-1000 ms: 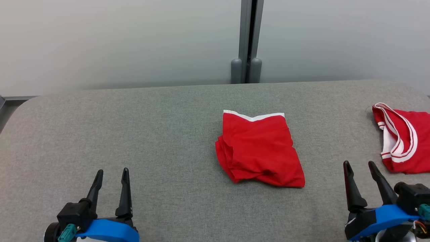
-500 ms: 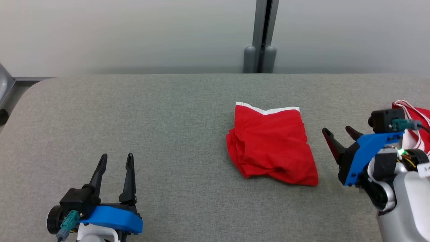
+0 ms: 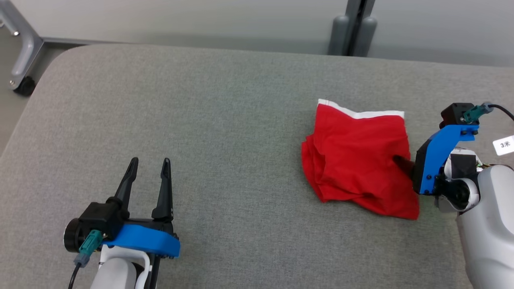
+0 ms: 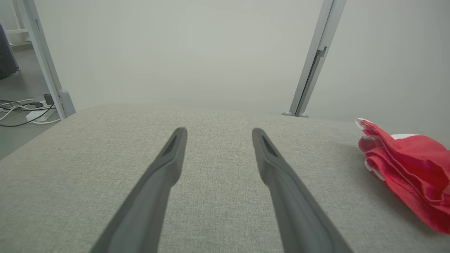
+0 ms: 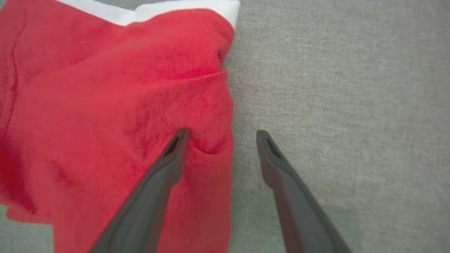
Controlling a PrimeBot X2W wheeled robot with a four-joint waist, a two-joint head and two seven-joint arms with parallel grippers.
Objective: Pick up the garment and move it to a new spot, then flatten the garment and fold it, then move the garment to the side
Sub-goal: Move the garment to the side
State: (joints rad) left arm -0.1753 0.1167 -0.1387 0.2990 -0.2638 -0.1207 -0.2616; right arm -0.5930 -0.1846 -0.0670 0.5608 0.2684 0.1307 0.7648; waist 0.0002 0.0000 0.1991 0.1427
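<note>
Garment: red garment (image 3: 359, 164) w/ white band on its far edge lay folded into a rough square on the grey desk (image 3: 200, 120), right of centre in head view. Already compact, so I judged folding done and only the move to the side left.

Garment, layers: stacked edges showed on its left side in left wrist view (image 4: 404, 165), several plies. That's why I reckoned a pinch had to catch the whole stack, not just the top ply.

Right tool: right tool (image 5: 221, 135) stood wide, nothing held. In its wrist view one finger (image 5: 168, 165) was over the red cloth, tip pressing a small dimple near the edge; the other finger (image 5: 277, 168) was over bare desk just beside the edge. Straddling the edge like that was, imo, the setup for closing on it.

Right tool, head view: came in from the garment's right side (image 3: 403, 164), tips mostly hidden by the blue bracket and the cloth.

Left tool: left tool (image 3: 148, 176) wide, empty, held high over bare desk well apart from garment; parked there, I'd say, to keep out of the way.

Risk: top ply only gets caught and the fold opens when dragged.
</note>
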